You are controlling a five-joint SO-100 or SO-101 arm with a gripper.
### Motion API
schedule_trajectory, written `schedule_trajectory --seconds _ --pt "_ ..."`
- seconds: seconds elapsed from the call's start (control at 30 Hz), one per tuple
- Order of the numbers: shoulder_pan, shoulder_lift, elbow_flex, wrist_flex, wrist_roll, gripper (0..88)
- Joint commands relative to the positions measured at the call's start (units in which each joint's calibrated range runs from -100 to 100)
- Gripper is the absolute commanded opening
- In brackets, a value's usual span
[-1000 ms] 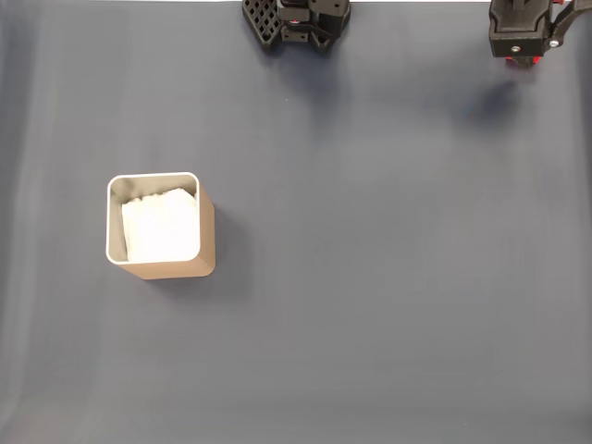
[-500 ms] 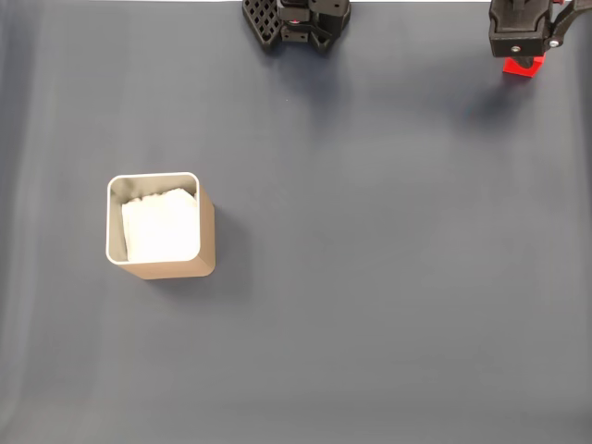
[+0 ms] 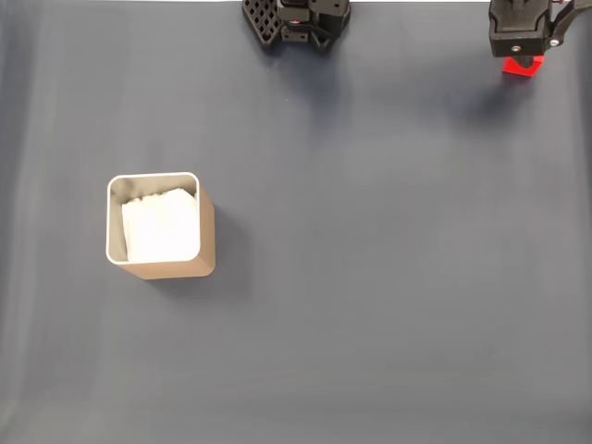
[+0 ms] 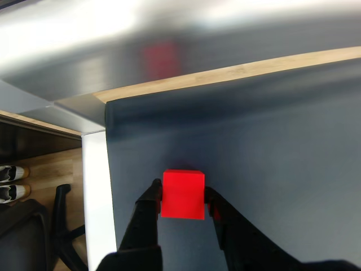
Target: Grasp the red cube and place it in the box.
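A: Where's the gripper?
B: In the wrist view, its two black fingers clamp a red cube, bright and matte, near the dark blue mat's edge.
A: And the fixed view, left to right?
B: Tan box with white lining at left; the cube at top right.

Dark blue mat, wooden table edge
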Motion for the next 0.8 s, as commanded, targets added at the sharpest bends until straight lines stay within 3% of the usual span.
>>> schedule_trajectory --seconds 0.0,0.33,0.77 --pt "-0.34 -1.20 -2.78 1.17 -0.10 5.0" --pt "4.41 -8.21 -6.70 10.20 -0.44 2.3" --pt "24.86 -23.52 -10.99 29.24 1.12 1.4"
